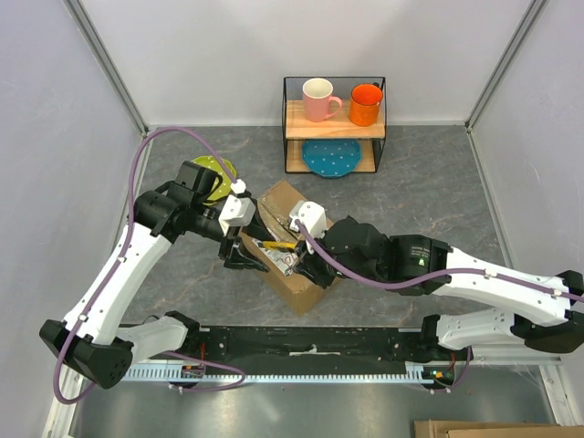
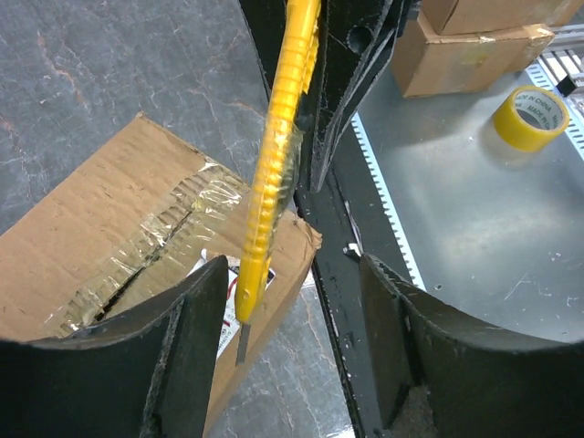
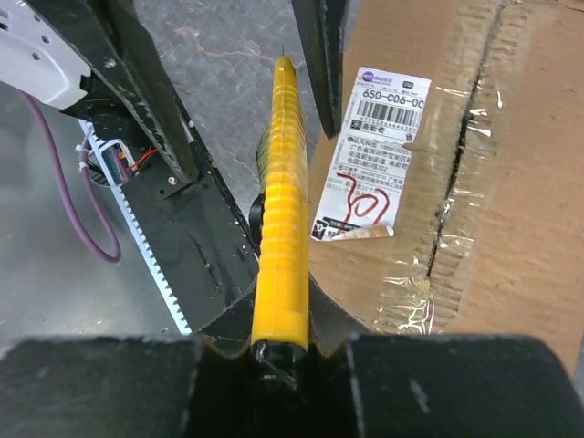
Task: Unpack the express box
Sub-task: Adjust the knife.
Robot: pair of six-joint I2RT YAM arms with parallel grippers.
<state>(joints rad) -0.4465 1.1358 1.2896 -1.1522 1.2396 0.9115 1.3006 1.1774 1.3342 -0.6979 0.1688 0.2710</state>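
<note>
The express box, brown cardboard with a taped seam, lies mid-table between both arms. Its white label with red writing shows in the right wrist view, beside the seam, which has a dark slit along it. My right gripper is shut on a yellow utility knife, held just over the box's edge. In the left wrist view the knife hangs between my open left gripper's fingers without touching them, its blade out, beside the box.
A wire shelf at the back holds a pink mug, an orange mug and a blue plate. A yellow-green object lies behind the left arm. A yellow tape roll and cardboard cartons sit beyond the table's near rail.
</note>
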